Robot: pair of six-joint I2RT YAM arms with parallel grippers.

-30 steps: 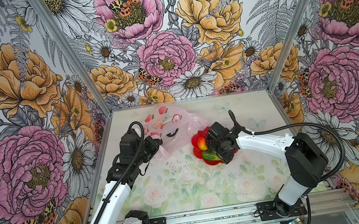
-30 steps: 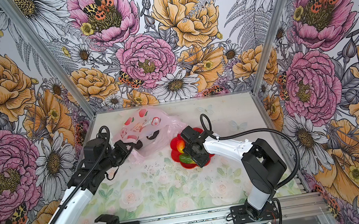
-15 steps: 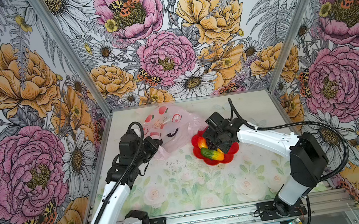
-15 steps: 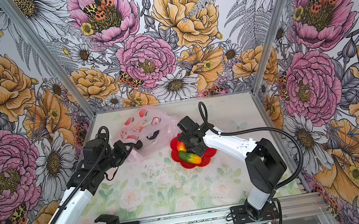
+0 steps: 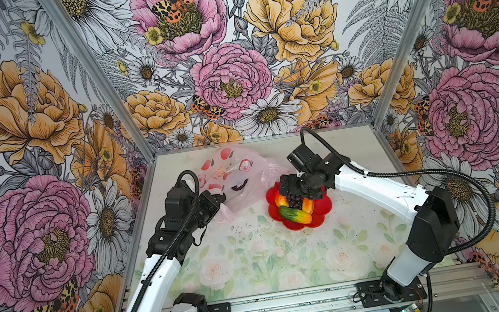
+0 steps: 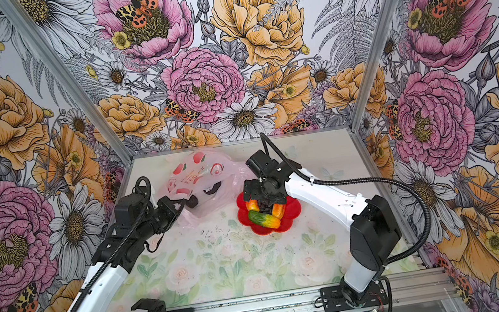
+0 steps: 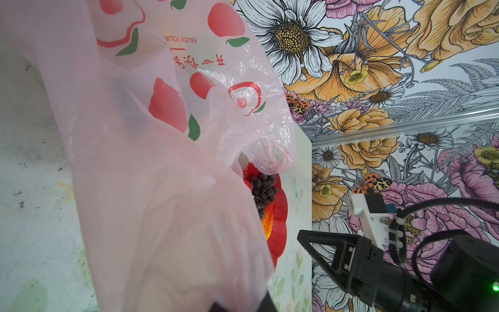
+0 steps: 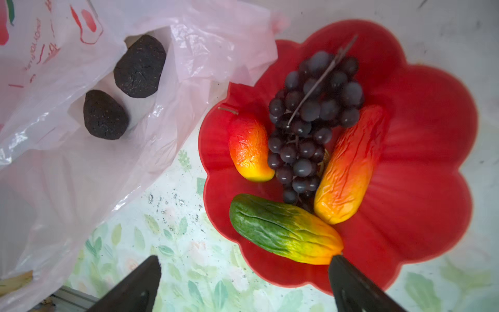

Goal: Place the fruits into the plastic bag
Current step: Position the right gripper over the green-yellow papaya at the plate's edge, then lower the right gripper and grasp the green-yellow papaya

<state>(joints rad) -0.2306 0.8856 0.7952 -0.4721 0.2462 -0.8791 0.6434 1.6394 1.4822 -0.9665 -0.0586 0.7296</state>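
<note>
The left gripper (image 5: 218,200) is clamped on the plastic bag (image 5: 237,171) near the worktop's back edge, two avocados (image 8: 139,66) inside; the right gripper (image 8: 244,260) hangs wide apart over the grapes (image 8: 310,121) on the red plate (image 5: 322,209) beside it

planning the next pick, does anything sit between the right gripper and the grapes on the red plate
Nothing visible does: the grape bunch lies uncovered in the red plate below the open right gripper. The short red-yellow fruit and the long red-yellow fruit lie against its sides and may crowd a grasp.
</note>
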